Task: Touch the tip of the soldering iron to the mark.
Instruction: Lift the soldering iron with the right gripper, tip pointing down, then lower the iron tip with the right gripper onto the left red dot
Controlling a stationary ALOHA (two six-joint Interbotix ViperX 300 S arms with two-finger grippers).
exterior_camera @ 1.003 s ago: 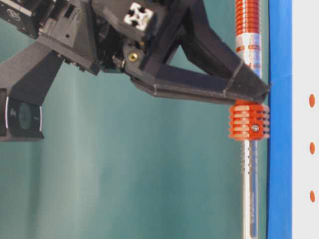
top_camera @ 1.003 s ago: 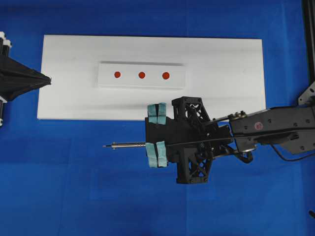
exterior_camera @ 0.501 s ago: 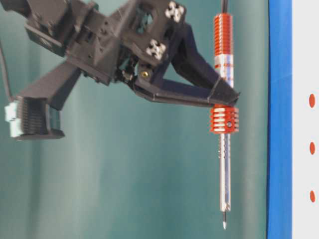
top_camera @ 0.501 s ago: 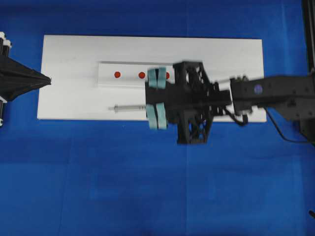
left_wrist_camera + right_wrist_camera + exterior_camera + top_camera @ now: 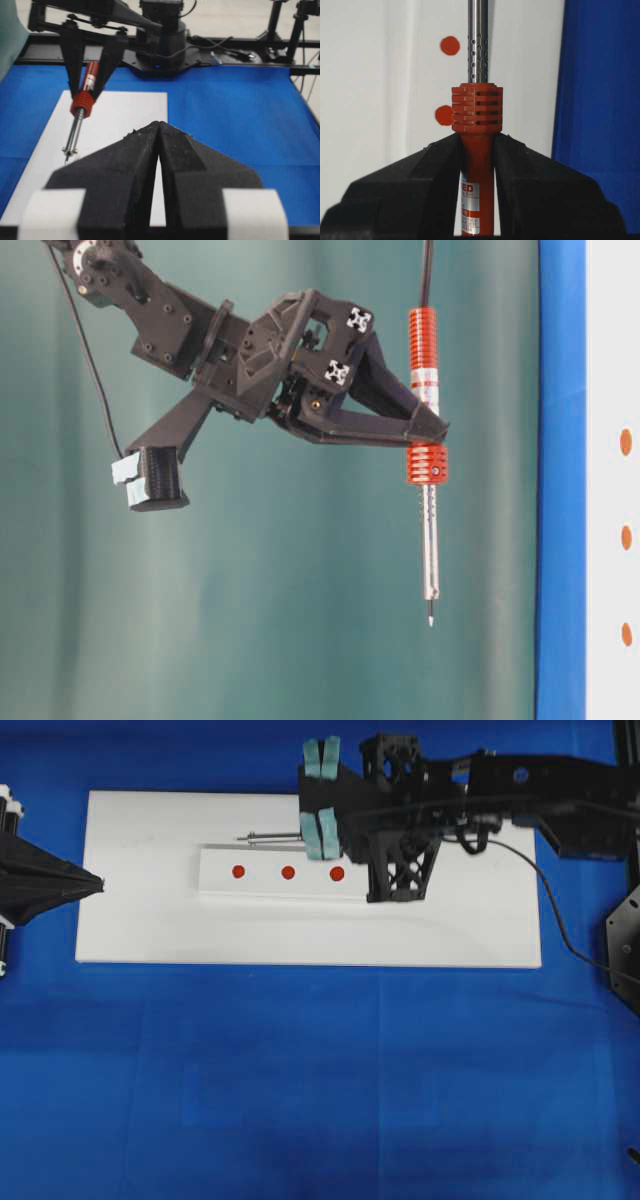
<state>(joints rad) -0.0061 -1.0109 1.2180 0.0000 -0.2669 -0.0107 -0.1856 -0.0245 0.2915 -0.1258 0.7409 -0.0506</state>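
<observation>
My right gripper (image 5: 477, 142) is shut on the red-orange handle of the soldering iron (image 5: 428, 540), just behind its ribbed collar. In the overhead view the silver shaft (image 5: 270, 838) points left along the far edge of a raised white strip (image 5: 365, 885). The strip bears three red marks (image 5: 288, 873). The pointed tip (image 5: 431, 620) hangs in the air, apart from the board and touching no mark. Two marks (image 5: 450, 45) show left of the shaft in the right wrist view. My left gripper (image 5: 158, 126) is shut on nothing at the board's left edge (image 5: 98, 883).
The strip lies on a larger white board (image 5: 450, 930), which rests on a blue table cover (image 5: 320, 1100). The iron's black cord (image 5: 555, 915) trails to the right, off the board. Black frame parts stand at the right edge (image 5: 625, 940).
My right gripper has carried the iron from over the blue cover in front of the board, across the strip, to the strip's far edge. The left gripper has not moved.
</observation>
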